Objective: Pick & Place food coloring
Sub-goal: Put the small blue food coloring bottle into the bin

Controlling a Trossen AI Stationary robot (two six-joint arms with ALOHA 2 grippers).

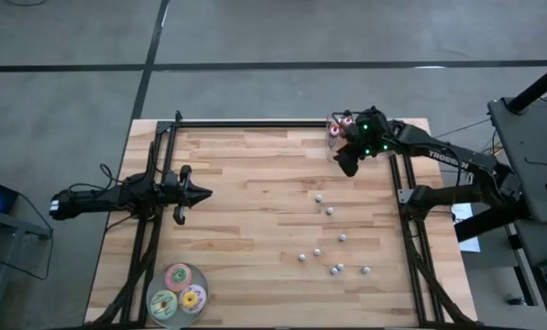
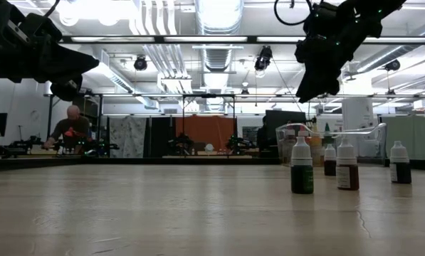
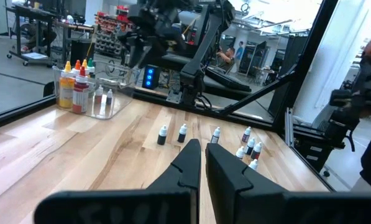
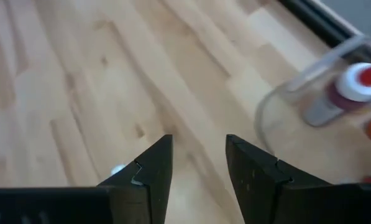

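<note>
Several tiny food coloring bottles with pale caps stand scattered on the right half of the wooden table, upright on their bases; the low view shows dark-bodied ones. More bottles stand inside a clear container at the far edge. My right gripper hovers open above bare wood just beside that container, well above the table, holding nothing. My left gripper waits shut over the table's left half, pointing toward the scattered bottles.
Three flat round discs, pink, green and yellow, lie near the near-left corner. Black frame rails run along both sides and the far edge. Bare wood lies between the two grippers. A person sits in the room beyond.
</note>
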